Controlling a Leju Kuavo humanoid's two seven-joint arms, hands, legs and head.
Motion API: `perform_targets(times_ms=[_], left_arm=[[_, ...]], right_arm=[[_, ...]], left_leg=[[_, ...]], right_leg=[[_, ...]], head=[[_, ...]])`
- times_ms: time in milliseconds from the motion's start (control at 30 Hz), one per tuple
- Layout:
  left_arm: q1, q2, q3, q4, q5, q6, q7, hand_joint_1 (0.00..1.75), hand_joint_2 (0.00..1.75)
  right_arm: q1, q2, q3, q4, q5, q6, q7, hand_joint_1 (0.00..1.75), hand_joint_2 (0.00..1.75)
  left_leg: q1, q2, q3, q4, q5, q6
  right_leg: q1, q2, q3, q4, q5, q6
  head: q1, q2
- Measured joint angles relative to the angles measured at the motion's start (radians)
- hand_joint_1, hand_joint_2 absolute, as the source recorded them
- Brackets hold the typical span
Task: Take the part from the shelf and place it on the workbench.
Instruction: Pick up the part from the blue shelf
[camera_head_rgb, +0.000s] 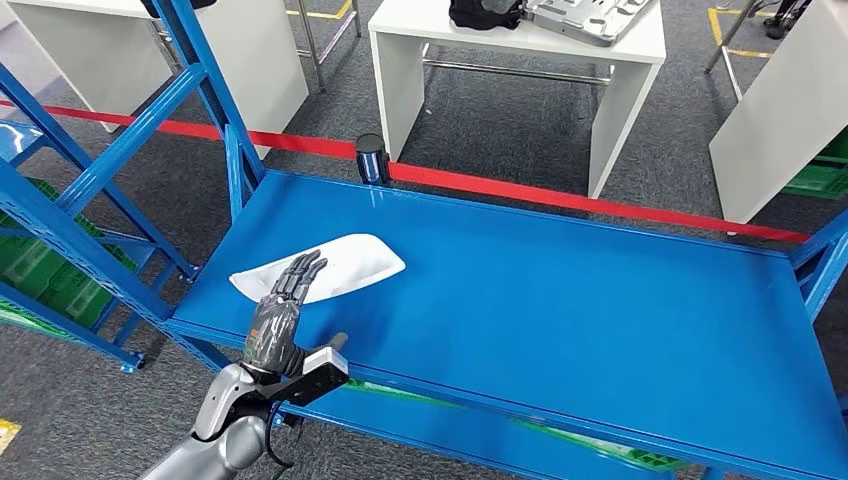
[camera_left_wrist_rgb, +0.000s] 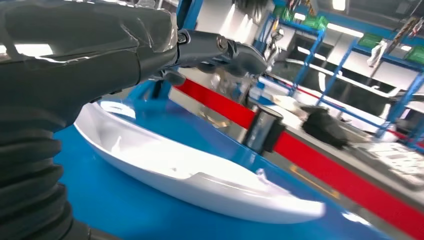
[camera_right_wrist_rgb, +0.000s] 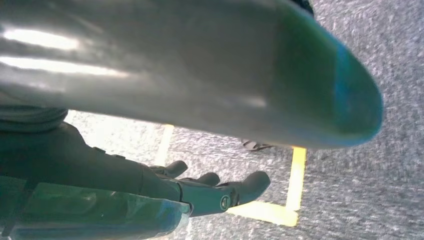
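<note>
- The left robot hand (camera_head_rgb: 282, 312) is reaching over the front edge of a blue shelf (camera_head_rgb: 560, 300), fingers (camera_head_rgb: 301, 272) stretched out and apart, holding nothing.
- Its fingertips are hovering over the near end of the part (camera_head_rgb: 345, 265), a long, shallow white plastic shell lying flat on the shelf's left side. The left wrist view is showing the fingers above the shell; whether they are touching it, I cannot tell.
- The right robot hand (camera_right_wrist_rgb: 210, 192) is hanging over grey carpet with yellow floor tape, fingers loosely curled, holding nothing.
- Beyond the shelf, a red barrier belt (camera_head_rgb: 600, 200) is running across, and a white tabletop (camera_head_rgb: 420, 22) is standing further back.
- Likely risks: the shell looks smooth, thin and glossy, so a flat press could be pushing it away across the slick shelf. A grip on one end alone could be letting the long shell tilt and slip out.
</note>
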Motion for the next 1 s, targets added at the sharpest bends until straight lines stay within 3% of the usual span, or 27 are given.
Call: perform_targets(times_ms=[67,133,233,267,300,333,433,467,600,667,733,800,833,900,933,1000], left_arm=[[-0.016,0.001,0.012,0.051,-0.039,0.000,0.017,0.00,1.75],[-0.035,0.002,0.022,0.102,-0.061,0.000,0.027,0.00,1.75],[-0.068,0.001,0.033,0.193,-0.090,0.000,0.039,0.00,1.75],[-0.077,0.000,0.035,0.224,-0.100,0.000,0.042,0.00,1.75],[-0.084,-0.001,0.037,0.252,-0.110,0.001,0.044,0.00,1.75],[-0.094,-0.002,0.037,0.277,-0.119,0.003,0.045,0.00,1.75],[-0.132,-0.006,0.039,0.340,-0.141,0.010,0.047,0.00,1.75],[-0.143,-0.007,0.039,0.359,-0.146,0.013,0.047,0.00,1.75],[-0.169,-0.011,0.038,0.407,-0.163,0.018,0.048,0.00,1.75],[-0.174,-0.015,0.038,0.422,-0.169,0.017,0.048,0.00,1.75],[-0.177,-0.020,0.038,0.437,-0.173,0.016,0.047,0.00,1.75],[-0.178,-0.024,0.037,0.446,-0.178,0.017,0.045,0.00,1.75],[-0.178,-0.025,0.037,0.450,-0.181,0.017,0.045,0.00,1.75],[-0.181,-0.026,0.037,0.455,-0.184,0.018,0.045,0.00,1.75],[-0.183,-0.025,0.038,0.457,-0.184,0.018,0.045,0.00,1.75],[-0.187,-0.023,0.038,0.461,-0.185,0.018,0.045,0.08,1.75]], right_arm=[[-0.002,0.002,0.000,0.000,0.005,0.002,0.000,0.00,0.00],[-0.004,0.003,0.000,0.000,0.009,0.004,0.000,0.00,0.00],[-0.005,0.002,0.000,0.000,0.014,0.004,0.000,0.00,0.00],[-0.005,0.002,-0.001,0.000,0.015,0.004,0.000,0.00,0.00],[-0.005,0.002,-0.001,0.000,0.016,0.004,0.000,0.00,0.00],[-0.005,0.002,-0.001,0.000,0.017,0.004,0.000,0.00,0.00],[-0.007,0.003,-0.001,0.000,0.015,0.003,0.000,0.00,0.00],[-0.007,0.003,-0.001,0.000,0.013,0.003,0.000,0.00,0.00],[-0.004,0.004,-0.001,0.000,0.004,-0.001,0.000,0.00,0.00],[-0.004,0.003,-0.001,0.000,0.002,-0.004,-0.001,0.00,0.00],[-0.002,0.001,-0.001,0.000,0.001,-0.005,-0.001,0.00,0.00],[0.001,-0.001,-0.001,0.000,-0.002,-0.007,-0.002,0.00,0.00],[0.003,-0.003,-0.001,0.000,-0.004,-0.008,-0.003,0.00,0.00],[0.003,-0.006,-0.001,0.000,-0.006,-0.010,-0.004,0.00,0.00],[0.002,-0.006,-0.001,0.000,-0.006,-0.011,-0.004,0.00,0.00],[0.002,-0.007,-0.001,0.000,-0.006,-0.011,-0.005,0.00,0.00]], left_leg=[[0.003,0.000,-0.004,0.007,-0.004,-0.004],[0.009,-0.001,-0.020,0.046,-0.031,-0.015],[0.019,-0.001,-0.106,0.229,-0.119,-0.034],[0.022,-0.001,-0.131,0.278,-0.132,-0.036],[0.023,-0.001,-0.140,0.292,-0.127,-0.035],[0.023,-0.002,-0.131,0.266,-0.104,-0.032],[0.016,-0.003,-0.038,0.067,-0.010,-0.009],[0.011,-0.002,-0.019,0.025,0.002,-0.002],[0.006,0.000,0.003,-0.022,0.015,0.015],[0.010,0.002,0.018,-0.051,0.032,0.025],[0.007,0.003,0.018,-0.055,0.036,0.028],[0.005,0.002,0.016,-0.052,0.035,0.028],[0.005,0.001,0.016,-0.050,0.034,0.026],[0.007,-0.001,0.014,-0.038,0.029,0.019],[0.005,-0.002,0.011,-0.029,0.024,0.012],[0.001,-0.004,0.005,-0.015,0.015,0.001]], right_leg=[[-0.001,0.002,0.001,-0.001,0.003,-0.013],[-0.004,0.003,0.001,-0.002,0.005,-0.019],[-0.004,0.004,0.001,-0.002,0.006,-0.022],[-0.004,0.004,0.001,-0.002,0.006,-0.022],[-0.003,0.005,0.001,-0.002,0.005,-0.022],[-0.002,0.005,0.002,-0.002,0.005,-0.022],[0.002,0.007,0.006,-0.004,0.005,-0.021],[0.002,0.007,0.005,-0.005,0.005,-0.020],[0.000,0.004,0.007,-0.011,0.005,-0.006],[0.003,0.001,-0.020,0.045,-0.025,-0.010],[0.002,0.001,-0.080,0.170,-0.080,-0.017],[0.001,0.000,-0.118,0.250,-0.102,-0.009],[0.000,0.000,-0.109,0.234,-0.090,0.000],[-0.005,-0.002,-0.042,0.102,-0.039,0.018],[-0.006,-0.003,-0.009,0.038,-0.018,0.020],[-0.004,-0.004,0.021,-0.017,-0.002,0.005]], head=[[0.000,0.000],[-0.002,0.000],[-0.004,0.000],[-0.004,0.000],[-0.004,0.000],[-0.004,0.000],[-0.003,0.000],[-0.003,0.000],[-0.003,0.000],[-0.001,0.000],[-0.001,0.000],[-0.001,0.000],[-0.001,0.000],[-0.001,0.000],[0.000,0.000],[-0.001,0.000]])
